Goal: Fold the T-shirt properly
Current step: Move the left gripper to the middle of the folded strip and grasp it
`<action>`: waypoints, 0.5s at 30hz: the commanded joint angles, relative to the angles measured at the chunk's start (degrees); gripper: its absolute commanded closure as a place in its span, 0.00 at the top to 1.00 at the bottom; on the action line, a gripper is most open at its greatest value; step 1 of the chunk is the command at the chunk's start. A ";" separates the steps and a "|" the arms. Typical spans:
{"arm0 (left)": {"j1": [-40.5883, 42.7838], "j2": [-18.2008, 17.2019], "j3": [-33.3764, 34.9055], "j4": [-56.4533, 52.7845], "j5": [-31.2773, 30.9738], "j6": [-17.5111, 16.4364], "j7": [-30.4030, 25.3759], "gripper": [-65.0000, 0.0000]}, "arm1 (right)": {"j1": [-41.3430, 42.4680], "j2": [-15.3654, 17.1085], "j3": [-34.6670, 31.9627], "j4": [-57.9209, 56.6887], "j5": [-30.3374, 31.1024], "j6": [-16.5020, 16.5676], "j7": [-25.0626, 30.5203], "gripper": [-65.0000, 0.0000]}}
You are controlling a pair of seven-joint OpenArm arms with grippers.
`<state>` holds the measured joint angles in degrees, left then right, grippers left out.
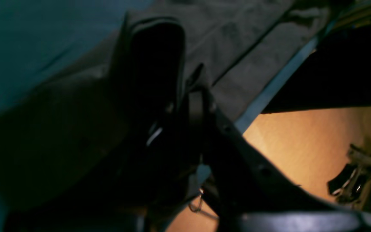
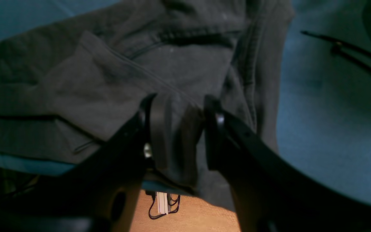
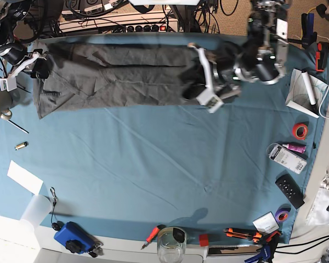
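Overhead, a dark charcoal T-shirt (image 3: 115, 79) lies as a long, narrow band along the far edge of a tabletop (image 3: 164, 181) covered in teal-blue cloth. It appears already folded lengthwise, with the sleeves seemingly tucked in.

The right gripper (image 3: 37, 64) is at one end of the band, on the view's left. Its wrist camera shows the jaws partly apart with the shirt fabric lying below them.

The left gripper (image 3: 200, 87) is at the other end. Its wrist view is dark and blurred, but the jaws look narrow and closed on the shirt's edge.

Judged from this, the lengthwise folds are done. The crosswise folds, bringing one end over the other, remain.
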<state>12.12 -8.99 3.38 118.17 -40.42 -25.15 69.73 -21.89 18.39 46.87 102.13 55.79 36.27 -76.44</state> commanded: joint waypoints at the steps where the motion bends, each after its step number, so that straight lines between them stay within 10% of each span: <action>1: -0.94 0.98 1.16 1.05 -0.02 0.11 -1.77 0.00 | 0.15 1.29 0.55 0.96 1.14 0.33 1.25 0.27; 15: -5.29 11.85 18.86 -1.88 20.26 4.81 -7.76 0.00 | 0.15 1.29 0.55 0.96 1.14 0.33 1.25 0.27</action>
<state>7.53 2.13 22.04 115.33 -19.05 -20.14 63.37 -21.89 18.39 46.87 102.13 55.79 36.27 -76.44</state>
